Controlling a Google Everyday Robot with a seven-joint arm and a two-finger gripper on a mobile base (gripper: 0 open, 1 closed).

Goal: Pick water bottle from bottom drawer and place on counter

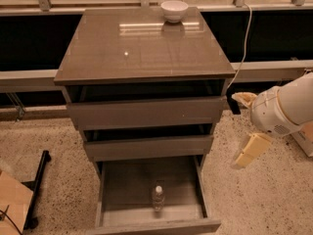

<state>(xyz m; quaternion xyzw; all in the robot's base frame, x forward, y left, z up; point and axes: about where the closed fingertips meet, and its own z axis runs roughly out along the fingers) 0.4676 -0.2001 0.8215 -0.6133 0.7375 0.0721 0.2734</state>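
The water bottle [157,198] stands upright in the open bottom drawer [198,182], near the middle of its front wall. The counter [142,48] is the glossy top of the cabinet. My gripper [246,125] is on the white arm at the right. It hangs in the air beside the cabinet, level with the middle drawer and well above and right of the bottle. Its two cream fingers [251,150] stand apart with nothing between them.
A white bowl [174,10] sits at the counter's back edge. The two upper drawers [146,112] are slightly ajar. A white cable [246,38] hangs at the cabinet's right. A black stand [36,182] and cardboard [12,199] are on the floor at the left.
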